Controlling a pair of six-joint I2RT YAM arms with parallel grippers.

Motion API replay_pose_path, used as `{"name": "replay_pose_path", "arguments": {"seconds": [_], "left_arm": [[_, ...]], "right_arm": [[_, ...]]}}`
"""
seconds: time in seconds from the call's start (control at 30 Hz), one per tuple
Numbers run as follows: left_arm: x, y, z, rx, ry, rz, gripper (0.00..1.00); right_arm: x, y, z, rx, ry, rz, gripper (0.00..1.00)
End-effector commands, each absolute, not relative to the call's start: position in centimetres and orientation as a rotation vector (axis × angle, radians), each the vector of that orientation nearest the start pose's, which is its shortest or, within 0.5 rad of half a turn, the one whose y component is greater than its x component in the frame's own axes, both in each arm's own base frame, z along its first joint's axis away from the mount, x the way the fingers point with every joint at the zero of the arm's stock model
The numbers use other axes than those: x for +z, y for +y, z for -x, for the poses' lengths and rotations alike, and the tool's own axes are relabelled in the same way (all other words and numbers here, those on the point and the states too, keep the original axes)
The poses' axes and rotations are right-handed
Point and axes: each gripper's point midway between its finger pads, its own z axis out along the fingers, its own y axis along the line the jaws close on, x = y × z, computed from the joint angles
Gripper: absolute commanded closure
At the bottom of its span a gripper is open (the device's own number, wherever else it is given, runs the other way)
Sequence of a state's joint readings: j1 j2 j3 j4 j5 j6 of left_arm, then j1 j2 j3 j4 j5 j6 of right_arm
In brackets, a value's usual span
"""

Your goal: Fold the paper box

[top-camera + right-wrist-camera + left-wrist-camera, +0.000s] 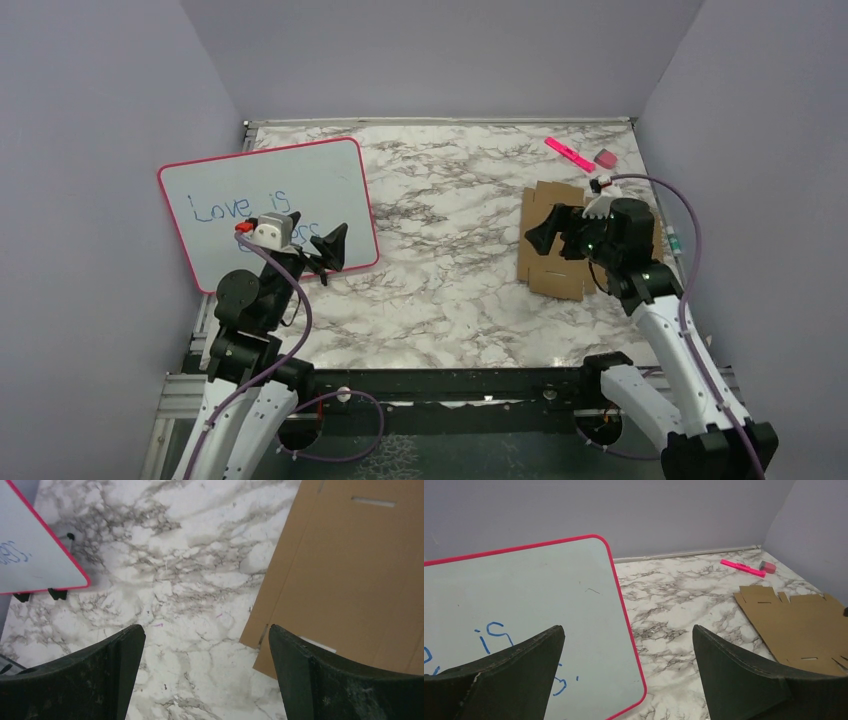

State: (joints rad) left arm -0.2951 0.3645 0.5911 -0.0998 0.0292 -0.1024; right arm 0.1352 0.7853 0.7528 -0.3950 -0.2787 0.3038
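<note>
The right claw hangs with its dark fingers spread wide, nothing between them, above the marbled surface. The paper box lies flat at right, and a corner of a pink-framed whiteboard shows at upper left.

Top view: fixed high behind the arm bases, looking down over the whole counter. Left wrist: high, near the whiteboard, facing far and right toward the paper box. Right wrist: close above the counter, looking steeply down. All three share whiteboard and paper box.
</note>
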Motion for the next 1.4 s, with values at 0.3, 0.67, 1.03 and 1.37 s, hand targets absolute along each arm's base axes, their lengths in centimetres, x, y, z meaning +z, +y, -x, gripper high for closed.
{"name": "replay_pose_path", "arguments": {"seconds": [0.3, 0.67, 1.03, 1.37], "left_arm": [[31.2, -8.6, -23.5, -0.345, 1.422, -0.198, 0.01], [31.3, -9.2, -23.1, -0.366, 1.414, -0.226, 0.01], [31.4, -9.6, -22.8, -0.379, 1.406, -0.241, 0.01], [31.4, -9.6, -22.7, -0.383, 1.406, -0.242, 0.01]], "right_arm": [[11.2, 13.3, -26.8, 0.171, 2.518, 0.116, 0.00], [6.3, 13.8, -27.7, 0.052, 2.605, 0.104, 0.00], [3.2, 14.0, -27.4, 0.068, 2.630, 0.027, 0.00], [3.5, 19.6, -28.3, 0.371, 2.582, 0.083, 0.02]]}}
